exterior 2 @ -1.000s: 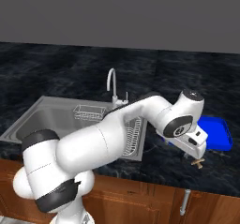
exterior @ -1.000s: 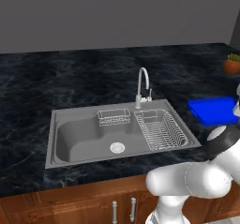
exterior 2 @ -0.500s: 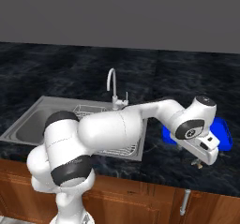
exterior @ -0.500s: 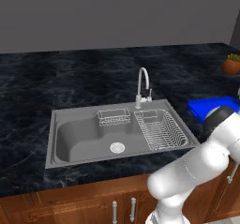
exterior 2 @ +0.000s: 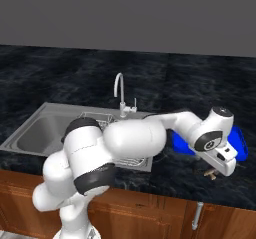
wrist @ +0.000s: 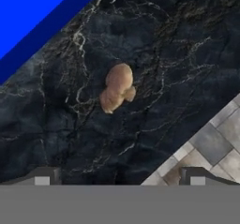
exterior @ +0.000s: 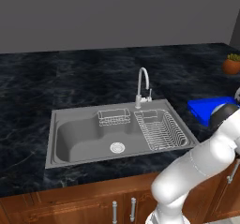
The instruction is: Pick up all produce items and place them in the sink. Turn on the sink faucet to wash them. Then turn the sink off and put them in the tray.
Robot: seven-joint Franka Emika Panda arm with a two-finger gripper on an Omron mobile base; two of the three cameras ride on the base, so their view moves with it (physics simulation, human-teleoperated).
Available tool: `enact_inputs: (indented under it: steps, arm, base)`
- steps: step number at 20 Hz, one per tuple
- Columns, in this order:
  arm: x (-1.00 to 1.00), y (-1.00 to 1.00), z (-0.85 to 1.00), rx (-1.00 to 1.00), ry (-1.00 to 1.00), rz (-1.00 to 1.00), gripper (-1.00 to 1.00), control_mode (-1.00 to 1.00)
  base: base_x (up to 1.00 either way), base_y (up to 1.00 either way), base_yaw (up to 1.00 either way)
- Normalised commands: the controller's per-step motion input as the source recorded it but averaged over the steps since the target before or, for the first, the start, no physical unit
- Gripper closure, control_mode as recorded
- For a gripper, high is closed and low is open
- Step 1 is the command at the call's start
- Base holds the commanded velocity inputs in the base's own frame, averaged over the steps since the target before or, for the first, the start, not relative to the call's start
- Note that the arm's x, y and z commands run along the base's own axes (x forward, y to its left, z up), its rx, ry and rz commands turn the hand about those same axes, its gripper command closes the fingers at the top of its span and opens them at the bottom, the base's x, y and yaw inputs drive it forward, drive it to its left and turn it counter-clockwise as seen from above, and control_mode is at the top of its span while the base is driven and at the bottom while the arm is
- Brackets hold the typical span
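While hovering w/ claw (wrist: 117, 176) spread wide | lining up over brown lump (wrist: 117, 88) near blue tray (wrist: 33, 17) | prepping to grab it for sink (exterior: 75, 138) wash

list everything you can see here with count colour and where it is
produce item: one, dull brown, on the counter near its front edge, apart from the tray
tray: one, bright blue, on the counter right of the sink
sink: one, grey steel, set in the counter
faucet: one, silver, behind the sink
wire basket: one, silver, at the sink's back
wire rack: one, silver, right part of sink
potted plant: one, orange pot, far right
counter: one, black marble
hand: one, open above the produce item
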Motion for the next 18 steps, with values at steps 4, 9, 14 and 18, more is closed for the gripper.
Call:
enact_inputs:
  steps: [4, 9, 14, 18]
  arm:
    - [0.33, -0.2, -0.2, 0.0, 0.01, -0.04, -1.0, -1.0]
    - [0.15, -0.27, -0.28, 0.0, 0.03, -0.03, -1.0, -1.0]
    - [0.04, -0.2, -0.35, 0.0, 0.03, -0.03, -1.0, -1.0]
    - [0.2, -0.09, -0.31, 0.0, 0.02, -0.04, -1.0, -1.0]
  base:
    - [0.0, 0.0, 0.0]
    - [0.0, 0.0, 0.0]
    - [0.0, 0.0, 0.0]
    - [0.0, 0.0, 0.0]
